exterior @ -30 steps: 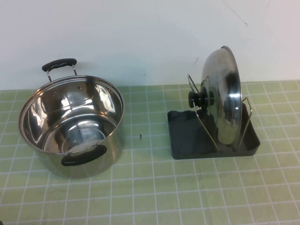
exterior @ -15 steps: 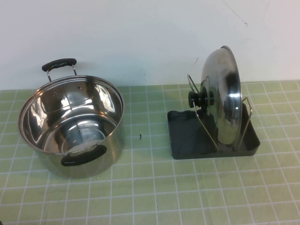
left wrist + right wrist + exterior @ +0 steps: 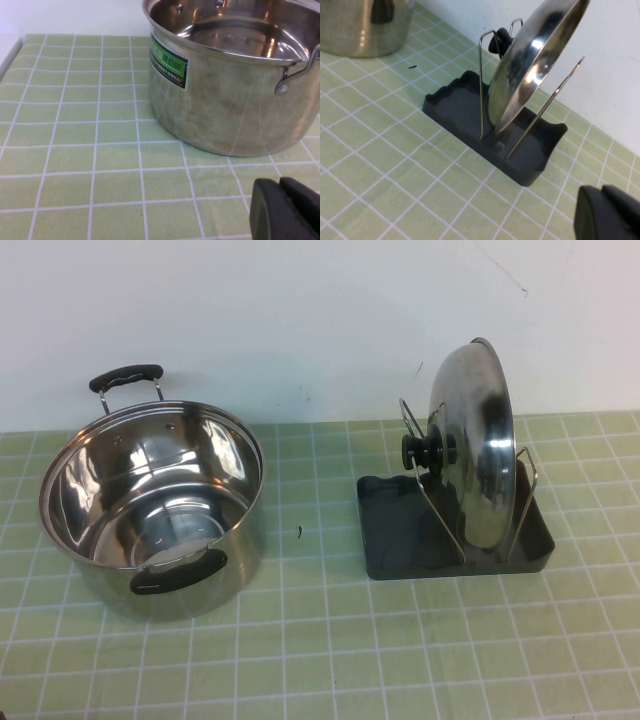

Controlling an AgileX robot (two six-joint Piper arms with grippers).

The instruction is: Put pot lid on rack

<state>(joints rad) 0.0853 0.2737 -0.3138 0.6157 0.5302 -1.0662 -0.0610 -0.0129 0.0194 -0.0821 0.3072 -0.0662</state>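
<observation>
The shiny pot lid (image 3: 478, 445) stands on edge in the rack (image 3: 395, 530), leaning between its wire loops, black knob (image 3: 425, 450) facing the pot. It also shows in the right wrist view (image 3: 530, 65) on the dark grey rack (image 3: 455, 107). Neither gripper shows in the high view. My left gripper (image 3: 282, 207) is shut and empty, low over the mat near the pot. My right gripper (image 3: 607, 212) is shut and empty, apart from the rack on the near side.
A deep steel pot (image 3: 150, 505) with black handles stands on the left of the green checked mat (image 3: 320, 640); its wall fills the upper right of the left wrist view (image 3: 225, 95). A white wall runs behind the table.
</observation>
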